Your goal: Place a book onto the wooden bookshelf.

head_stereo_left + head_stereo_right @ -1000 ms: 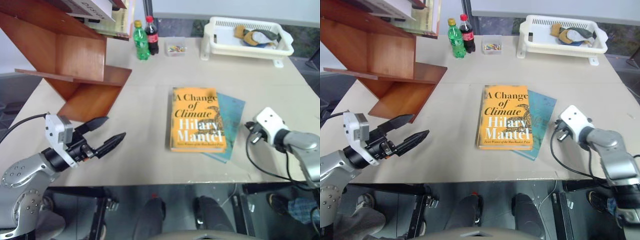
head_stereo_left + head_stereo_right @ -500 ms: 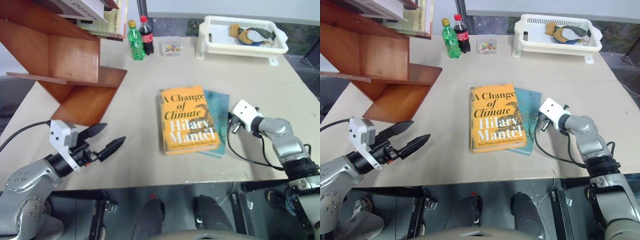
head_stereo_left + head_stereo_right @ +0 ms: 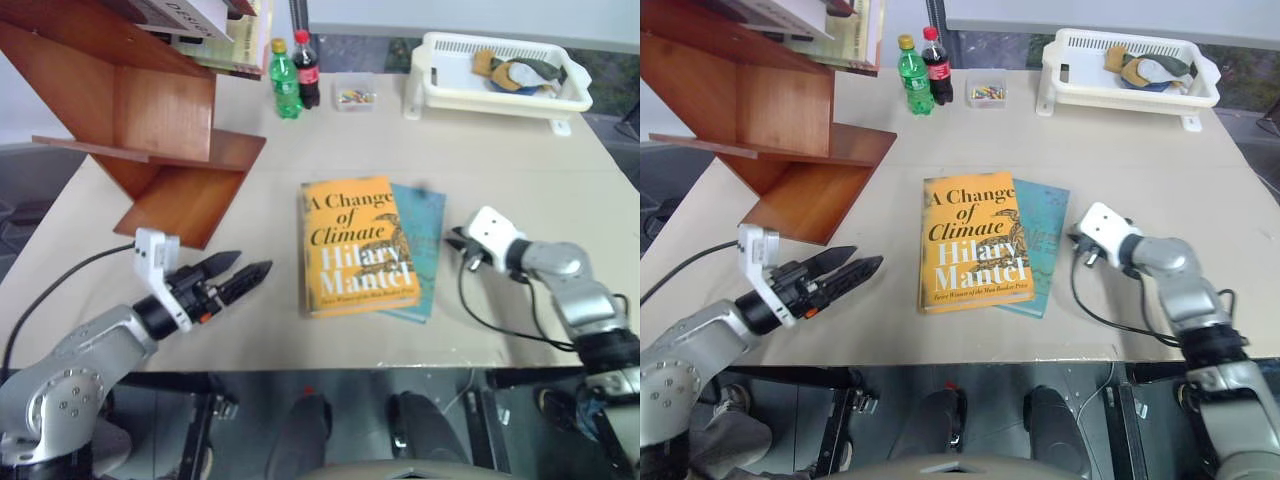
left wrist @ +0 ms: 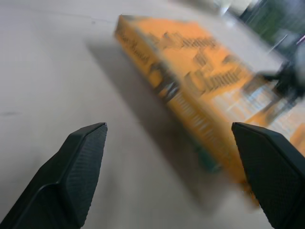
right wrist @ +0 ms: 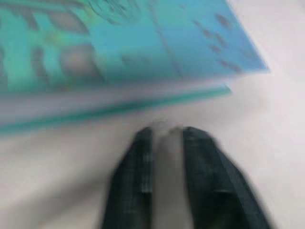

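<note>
Task barely started: the book [image 3: 355, 247] is lying flat on the table [image 3: 300, 150], cover up, overlapping the teal book [image 3: 420, 245] under its right side. Nothing lifted, neither of these two books on the wooden bookshelf [image 3: 150, 130] yet, which is sitting well apart at the table's far left. Everything is left: getting a grip, lifting, carrying across, setting it into a compartment

My left gripper [image 3: 235, 275] is hovering just off the book's left edge, fingers spread wide, holding nothing; in the left wrist view the fingertips [image 4: 78, 162] are standing far apart with the orange spine between and ahead of them, no contact

My right gripper [image 5: 167, 143] is sitting low at the table near the teal book's right edge, fingers showing only a narrow gap, gripping nothing; tips are looking close to the page edge, can't tell if touching

I'm guessing the thick book needs a two-sided pinch, and the teal one underneath could drag along
</note>
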### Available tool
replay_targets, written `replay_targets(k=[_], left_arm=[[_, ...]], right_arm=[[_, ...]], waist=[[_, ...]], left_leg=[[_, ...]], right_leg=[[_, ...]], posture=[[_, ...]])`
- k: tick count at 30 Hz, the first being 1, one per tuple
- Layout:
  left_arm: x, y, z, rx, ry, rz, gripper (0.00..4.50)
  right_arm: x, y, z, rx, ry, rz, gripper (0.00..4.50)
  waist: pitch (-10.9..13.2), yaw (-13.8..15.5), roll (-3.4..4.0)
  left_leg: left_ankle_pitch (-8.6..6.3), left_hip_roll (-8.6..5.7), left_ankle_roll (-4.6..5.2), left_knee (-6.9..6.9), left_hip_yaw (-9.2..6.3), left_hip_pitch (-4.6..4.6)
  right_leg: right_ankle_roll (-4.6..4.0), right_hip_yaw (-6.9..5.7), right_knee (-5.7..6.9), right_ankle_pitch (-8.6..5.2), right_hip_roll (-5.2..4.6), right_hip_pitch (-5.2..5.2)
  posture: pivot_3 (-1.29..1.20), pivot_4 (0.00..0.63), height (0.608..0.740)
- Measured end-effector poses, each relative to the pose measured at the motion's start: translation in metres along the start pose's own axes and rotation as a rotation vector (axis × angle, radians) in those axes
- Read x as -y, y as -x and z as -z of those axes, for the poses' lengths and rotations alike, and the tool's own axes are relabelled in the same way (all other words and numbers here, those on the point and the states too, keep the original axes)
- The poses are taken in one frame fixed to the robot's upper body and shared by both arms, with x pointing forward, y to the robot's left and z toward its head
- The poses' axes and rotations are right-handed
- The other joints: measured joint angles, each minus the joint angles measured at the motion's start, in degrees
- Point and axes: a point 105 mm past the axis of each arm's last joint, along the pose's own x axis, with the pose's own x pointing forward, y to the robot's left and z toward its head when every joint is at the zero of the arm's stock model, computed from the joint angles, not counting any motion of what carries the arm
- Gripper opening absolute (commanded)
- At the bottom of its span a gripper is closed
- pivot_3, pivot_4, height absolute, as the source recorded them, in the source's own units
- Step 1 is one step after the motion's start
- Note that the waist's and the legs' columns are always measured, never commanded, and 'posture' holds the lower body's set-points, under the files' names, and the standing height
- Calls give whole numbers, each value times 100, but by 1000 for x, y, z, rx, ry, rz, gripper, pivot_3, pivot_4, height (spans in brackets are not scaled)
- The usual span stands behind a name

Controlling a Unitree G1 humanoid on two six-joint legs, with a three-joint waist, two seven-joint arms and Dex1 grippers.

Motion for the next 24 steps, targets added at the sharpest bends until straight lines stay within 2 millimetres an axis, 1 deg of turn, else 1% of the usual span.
replay_targets(k=[1,2,3,4,5,6,8,9,10,11,12,14,16,18,21,24], left_arm=[[-2,0,1,-3,27,-4,4500],[-3,-6,2,-15,89,16,4500],[-3,-11,2,-22,128,35,4500],[-4,-20,1,-37,217,69,4500],[-7,-22,1,-42,250,69,4500],[-7,-26,1,-52,278,81,4500],[-9,-37,-2,-73,362,115,4500],[-11,-41,-3,-75,389,121,4500],[-13,-49,-4,-84,439,138,4500],[-14,-53,-6,-86,467,148,4500],[-15,-55,-6,-87,476,150,4500],[-19,-65,-7,-107,524,155,4500],[-21,-77,-3,-151,582,168,4500],[-22,-85,3,-205,619,173,4500],[-24,-89,15,-285,648,170,4500],[-20,-91,14,-338,655,201,4500]], right_arm=[[3,6,-2,9,-2,5,2936],[4,19,-5,33,-32,10,3183],[2,29,-8,54,-66,0,3666],[-6,48,-24,128,-135,-50,4157],[-11,55,-38,177,-139,-87,4345],[-13,61,-46,199,-155,-103,4345],[-28,80,-76,277,-195,-194,4345],[-35,85,-87,306,-193,-233,4345],[-50,90,-104,344,-201,-304,4345],[-61,92,-114,372,-206,-353,4345],[-64,93,-118,379,-207,-364,4345],[-72,93,-129,407,-223,-386,4345],[-81,94,-141,434,-198,-402,4345],[-92,96,-149,451,-178,-425,4345],[-92,95,-151,453,-183,-405,4345],[-95,95,-150,446,-191,-388,4345]], waist=[[0,-13,0],[-1,-38,-2],[1,-40,1],[1,-31,4],[1,-47,5],[0,-76,3],[-1,-94,0],[-2,-102,0],[-3,-97,-2],[-4,-98,-7],[-4,-97,-6],[-4,-69,-7],[-4,-34,-8],[-5,-30,-11],[-5,-36,-11],[-5,-34,-11]], left_leg=[[0,-2,0,0,-5,-1],[0,0,0,0,-4,1],[0,0,0,-1,-9,0],[0,0,0,-1,-19,-1],[0,1,0,-1,-21,1],[0,12,0,-1,-21,7],[0,9,0,0,-21,8],[0,7,0,1,-19,9],[0,4,1,2,-22,9],[1,4,0,3,-22,9],[1,2,0,5,-22,9],[1,-3,0,8,-21,6],[1,-6,0,8,-23,1],[1,-8,0,8,-27,-7],[1,-11,0,6,-25,-12],[1,-11,0,0,-28,-12]], right_leg=[[0,-2,1,0,0,0],[0,0,1,0,1,1],[0,-3,2,0,2,1],[0,-13,6,0,5,2],[0,-14,7,0,7,3],[0,-6,5,0,13,3],[0,-9,7,0,15,7],[0,-11,7,0,15,7],[0,-16,9,-1,14,9],[0,-17,8,0,14,10],[0,-17,9,0,13,11],[0,-16,8,0,10,10],[0,-20,5,0,10,10],[1,-24,0,-1,7,8],[1,-22,-5,-1,3,6],[0,-25,-5,-2,3,4]], posture=[[0,150,740],[0,150,740],[0,150,740],[0,150,740],[0,150,740],[0,150,740],[0,150,740],[0,150,740],[0,150,740],[0,150,740],[0,150,740],[0,150,740],[0,150,740],[0,150,740],[0,150,740],[0,150,740]])
